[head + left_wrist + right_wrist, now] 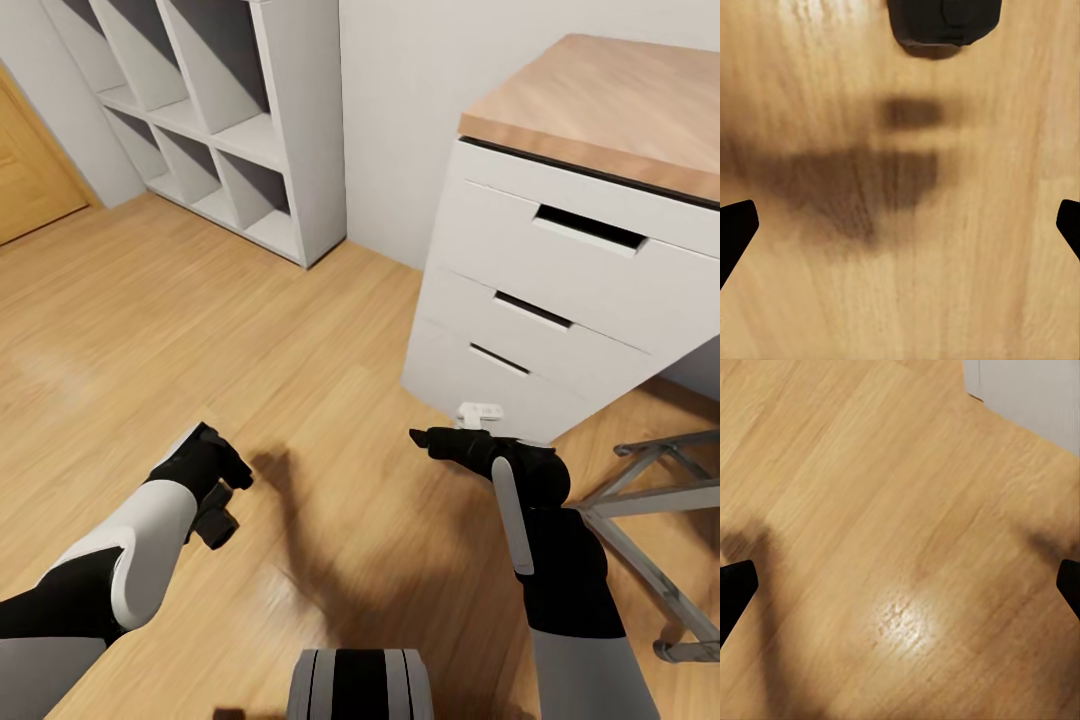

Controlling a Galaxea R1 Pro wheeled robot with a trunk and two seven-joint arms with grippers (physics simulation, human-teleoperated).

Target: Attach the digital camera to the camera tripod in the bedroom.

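No readable text

Nothing is showing any lettering, label, brand, number or sign: the surfaces in all three views are appearing plain and unmarked.

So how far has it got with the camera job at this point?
Nothing looks done yet. Both the left gripper and the right gripper are open and empty above the wood floor, near the white drawer unit and cube shelves. Finding the camera, picking it up and mounting it on the tripod all remain.

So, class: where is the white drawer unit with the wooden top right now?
In the head view, the drawer unit stands at the right, against the pale wall, past the right tool, with the white cube shelves to its left.
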